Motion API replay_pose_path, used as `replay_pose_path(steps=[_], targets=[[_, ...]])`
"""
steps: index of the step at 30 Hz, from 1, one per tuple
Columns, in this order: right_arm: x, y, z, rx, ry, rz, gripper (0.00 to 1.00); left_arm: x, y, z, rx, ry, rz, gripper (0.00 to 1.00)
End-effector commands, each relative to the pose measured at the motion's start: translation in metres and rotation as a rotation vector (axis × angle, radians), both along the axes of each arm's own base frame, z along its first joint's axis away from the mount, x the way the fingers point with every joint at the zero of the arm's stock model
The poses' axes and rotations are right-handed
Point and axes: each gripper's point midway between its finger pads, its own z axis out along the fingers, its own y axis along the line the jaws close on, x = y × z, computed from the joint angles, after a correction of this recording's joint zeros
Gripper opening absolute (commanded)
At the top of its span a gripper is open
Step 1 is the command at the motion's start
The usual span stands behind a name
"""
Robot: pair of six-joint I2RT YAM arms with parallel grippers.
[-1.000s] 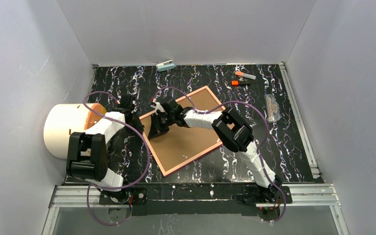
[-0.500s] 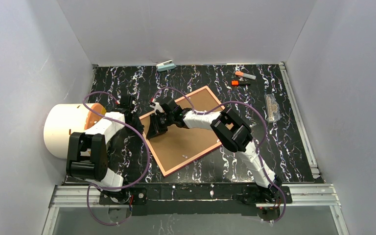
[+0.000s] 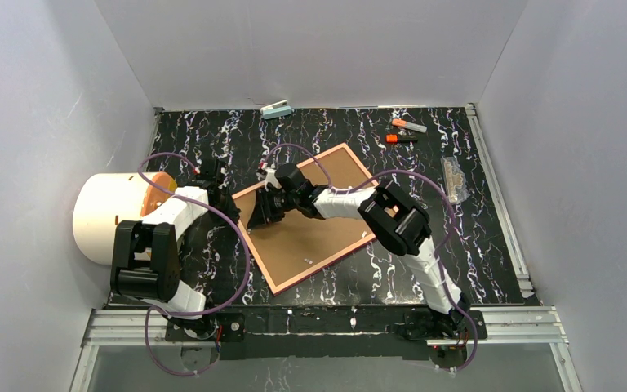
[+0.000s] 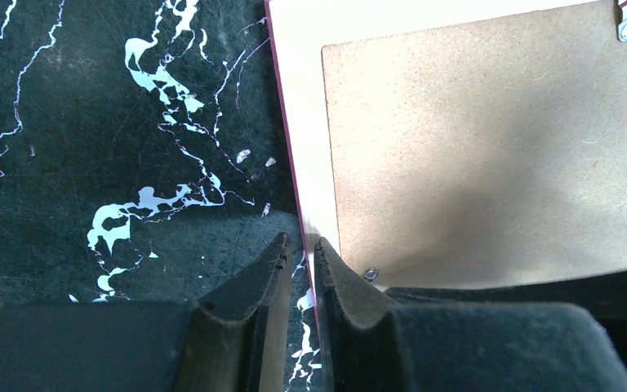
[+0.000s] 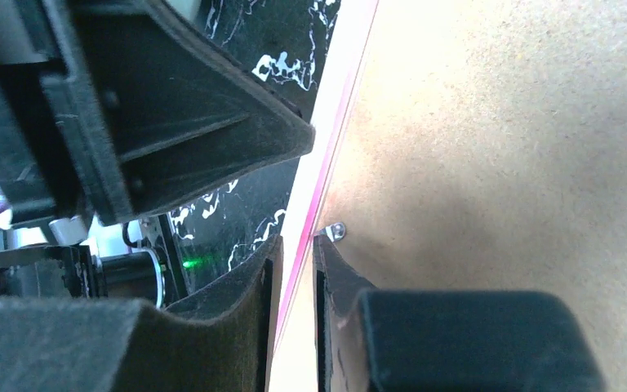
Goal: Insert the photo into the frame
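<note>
The frame (image 3: 320, 269) lies back-up and slanted on the black marble table, with the brown backing board (image 3: 314, 229) set in it. The photo is hidden. My left gripper (image 3: 227, 201) is shut on the frame's left rim. In the left wrist view (image 4: 300, 242) the pale wood rim (image 4: 302, 122) with its pink edge runs between the fingers. My right gripper (image 3: 260, 219) is slightly open at the same rim a little further along. In the right wrist view (image 5: 294, 245) one finger lies over the board (image 5: 498, 147) beside a small metal tab (image 5: 336, 231).
A white drum with an orange end (image 3: 110, 214) stands at the left by the left arm. A teal stapler (image 3: 277, 109) lies at the back edge. Two markers (image 3: 406, 131) and a clear packet (image 3: 455, 180) lie at the back right. White walls close in three sides.
The right arm's wrist and elbow have shifted slightly to the right, with its gripper staying on the frame's left rim. The left arm and the frame have not visibly moved.
</note>
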Motion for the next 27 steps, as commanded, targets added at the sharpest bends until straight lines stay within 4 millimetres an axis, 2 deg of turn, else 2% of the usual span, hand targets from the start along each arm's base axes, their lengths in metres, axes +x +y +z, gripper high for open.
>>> replay_pose_path(steps=[1,10,15,27], targets=[[0.014,0.002,0.06,0.127,-0.127,-0.034,0.29,-0.02,0.011,-0.016,0.055,0.098,-0.004,0.15],[0.007,-0.004,0.042,0.091,-0.084,-0.013,0.29,-0.022,0.012,-0.017,0.057,0.105,-0.001,0.15],[0.003,-0.001,0.032,0.091,-0.057,0.024,0.16,-0.022,0.011,-0.017,0.057,0.105,-0.002,0.15],[-0.002,0.002,0.008,0.061,-0.008,0.054,0.17,-0.025,0.012,-0.018,0.059,0.109,0.002,0.14]])
